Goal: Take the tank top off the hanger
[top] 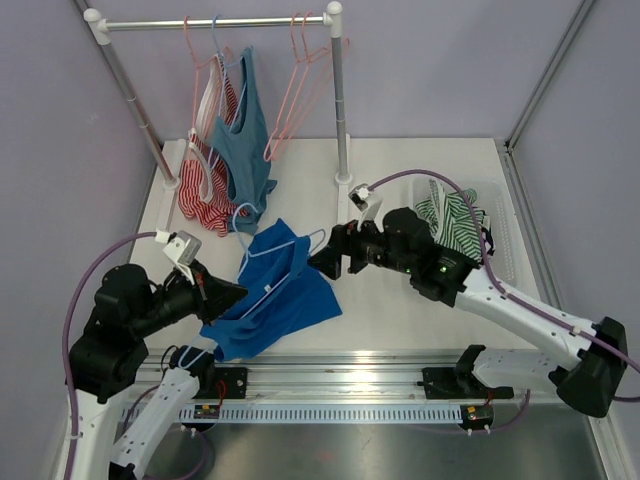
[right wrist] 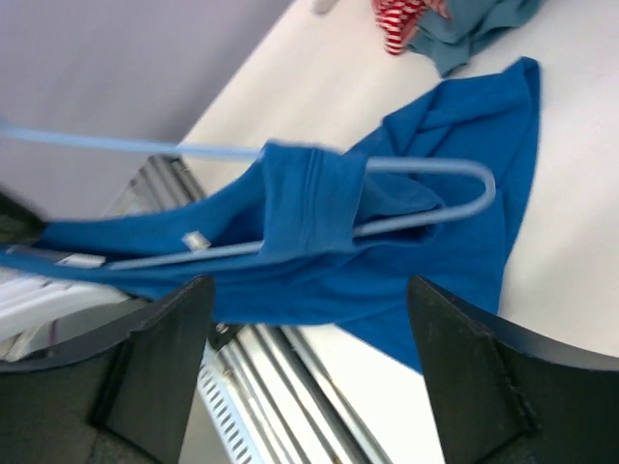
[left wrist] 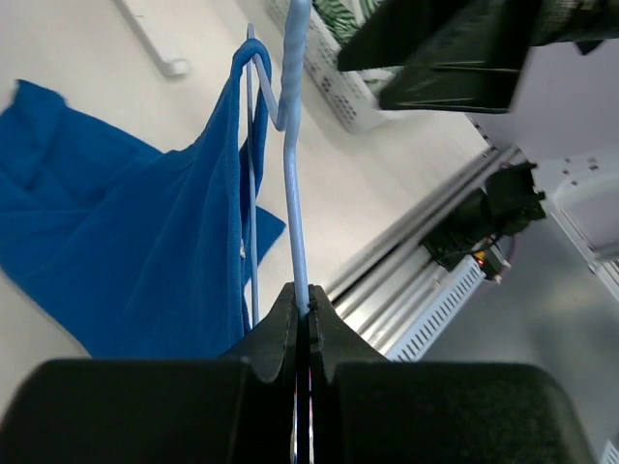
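Table (top: 420,180): white, with both arms mounted at its near edge.
Clothes rack (top: 215,22): stands at the far left; a teal top (top: 240,130), a red striped garment (top: 195,190) and bare pink hangers (top: 295,90) hang from its rail.
Blue tank top (top: 275,300): near the table's front edge between the two grippers, lower part spread on the surface, upper part lifted (a strap is wrapped over the hanger wire in the right wrist view).
Basket (top: 500,240): at the right side, holding a green striped garment (top: 450,215).
Hanger (left wrist: 293,193): light blue wire, threaded through the tank top, raised off the table.
Left gripper (left wrist: 308,309): fingers pressed together on the hanger wire.
Right gripper (right wrist: 308,290): fingers spread wide, holding nothing, just beside the tank top's upper edge.
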